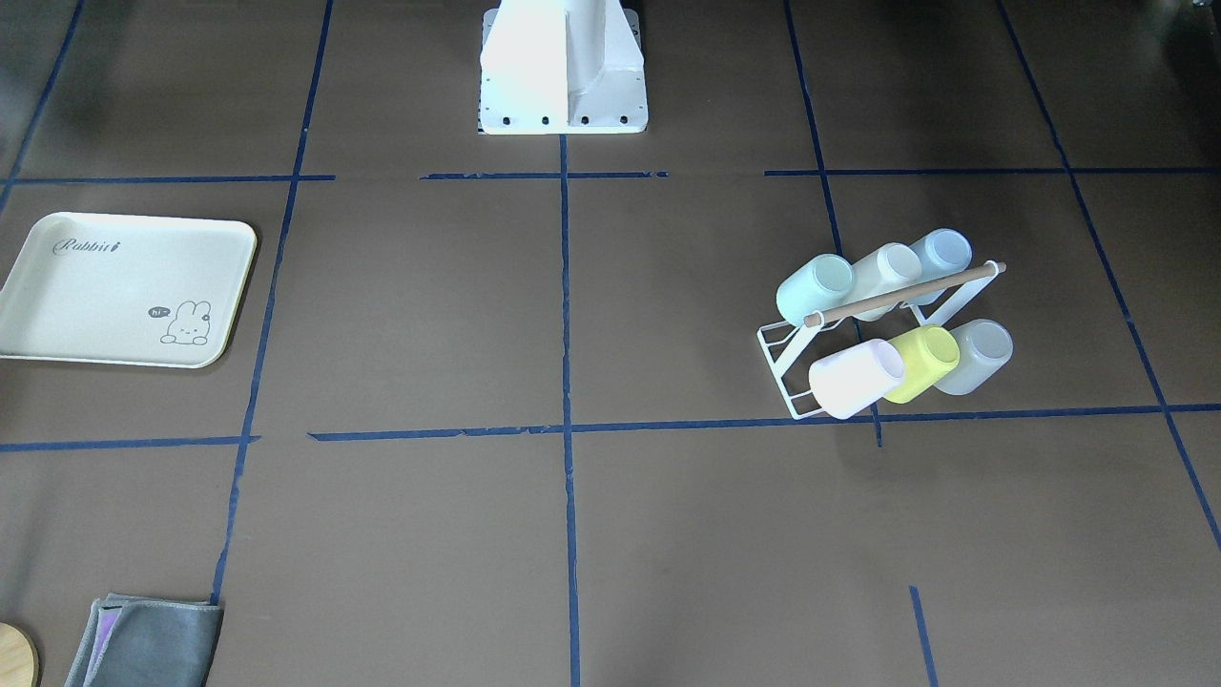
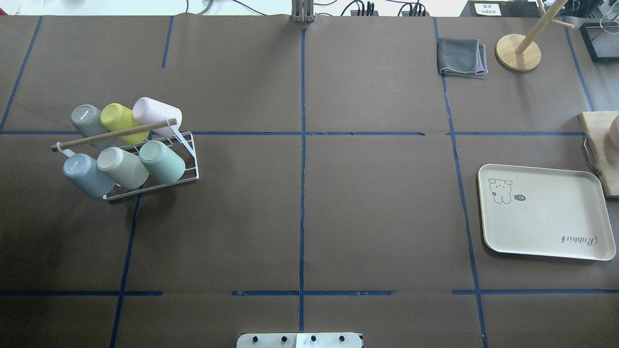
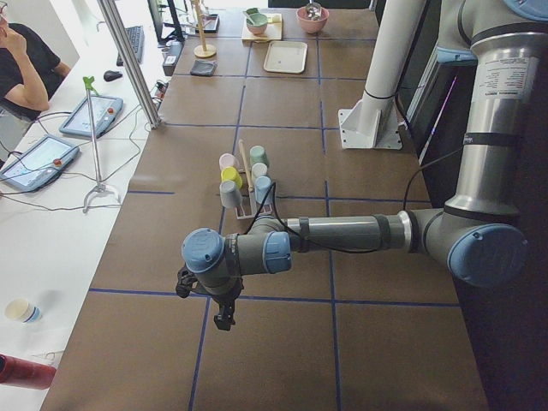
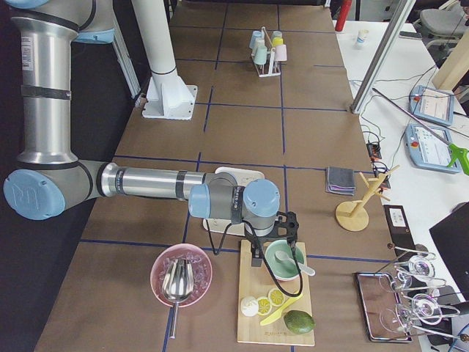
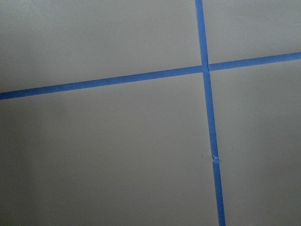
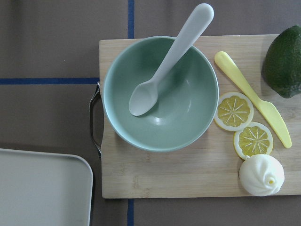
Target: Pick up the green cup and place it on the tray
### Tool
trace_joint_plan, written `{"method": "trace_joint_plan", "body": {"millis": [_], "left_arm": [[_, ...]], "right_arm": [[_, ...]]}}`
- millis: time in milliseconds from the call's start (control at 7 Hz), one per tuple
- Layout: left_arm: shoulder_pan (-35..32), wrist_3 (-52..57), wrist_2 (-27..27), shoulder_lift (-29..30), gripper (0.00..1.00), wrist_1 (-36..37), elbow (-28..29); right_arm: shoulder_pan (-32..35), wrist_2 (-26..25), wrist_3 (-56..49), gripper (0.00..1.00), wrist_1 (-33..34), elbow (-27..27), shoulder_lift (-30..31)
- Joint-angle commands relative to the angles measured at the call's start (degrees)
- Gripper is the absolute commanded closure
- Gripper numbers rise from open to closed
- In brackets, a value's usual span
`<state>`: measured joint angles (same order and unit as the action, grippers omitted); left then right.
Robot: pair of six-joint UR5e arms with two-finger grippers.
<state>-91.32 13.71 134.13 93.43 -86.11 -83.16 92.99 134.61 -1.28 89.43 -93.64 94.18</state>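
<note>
The green cup lies on its side in a white wire rack with several other cups, at the rack's end nearest the table's middle. It also shows in the front-facing view and in the left view. The cream tray lies empty far to the right, and also shows in the front-facing view. My left gripper hangs over bare table near the table's left end, short of the rack. My right gripper hangs over a cutting board beyond the tray. Both are open.
A yellow-green cup, a pink cup and a pale blue cup share the rack. A green bowl with a spoon, lemon slices and an avocado sit on a cutting board. A grey cloth and a wooden stand are at the far right.
</note>
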Motion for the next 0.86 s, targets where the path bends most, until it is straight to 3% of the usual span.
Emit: {"method": "trace_joint_plan", "body": {"millis": [0, 714], "left_arm": [[0.0, 0.0, 0.0, 0.0, 0.00, -0.1, -0.1], [0.0, 0.0, -0.1, 0.1, 0.00, -0.1, -0.4]], "right_arm": [[0.0, 0.0, 0.3, 0.00, 0.0, 0.0, -0.1], [-0.1, -0.4, 0.3, 0.00, -0.1, -0.1, -0.1]]}}
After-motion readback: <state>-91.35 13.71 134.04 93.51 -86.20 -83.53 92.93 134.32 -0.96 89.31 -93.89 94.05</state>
